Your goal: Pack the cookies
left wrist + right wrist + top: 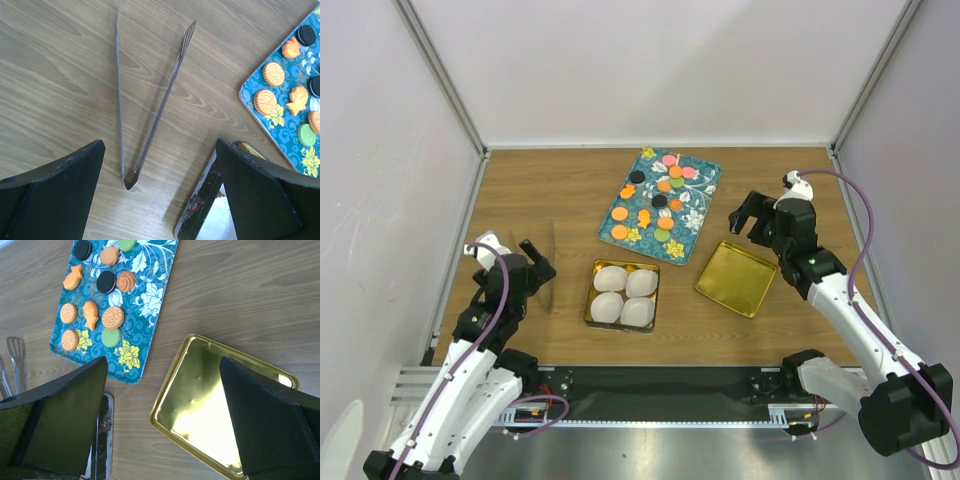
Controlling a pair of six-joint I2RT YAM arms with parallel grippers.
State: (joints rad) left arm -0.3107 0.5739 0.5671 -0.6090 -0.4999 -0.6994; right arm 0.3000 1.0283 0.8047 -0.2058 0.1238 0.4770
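- The cookies point(660, 195) all lie on the teal tray point(703, 215), which stands near the far edge of the tabletop, a little right of the middle. They are orange, green, pink and black.
- In the right wrist view the cookies point(113, 317) lie flat on the tray point(150, 300), some of them touching. Some are round and some have a fish-like shape.
- The open gold tin point(591, 290) stands near the near edge, around the middle. Four white paper cups point(610, 278) fill it, and I see no cookie in them.
- The gold lid point(736, 278) lies just to the right of the tin, with its hollow side up and nothing inside.
- Metal tongs point(129, 181) lie flat on the wood toward the left edge, their arms spread in a V with the tips pointing to the far side.
- The left gripper point(535, 268) is near the left edge, above the hinge end of the tongs. Its jaws are wide apart and hold nothing.
- The right gripper point(748, 222) is toward the right edge, above the place between the tray and the lid. Its jaws are also wide apart and hold nothing.
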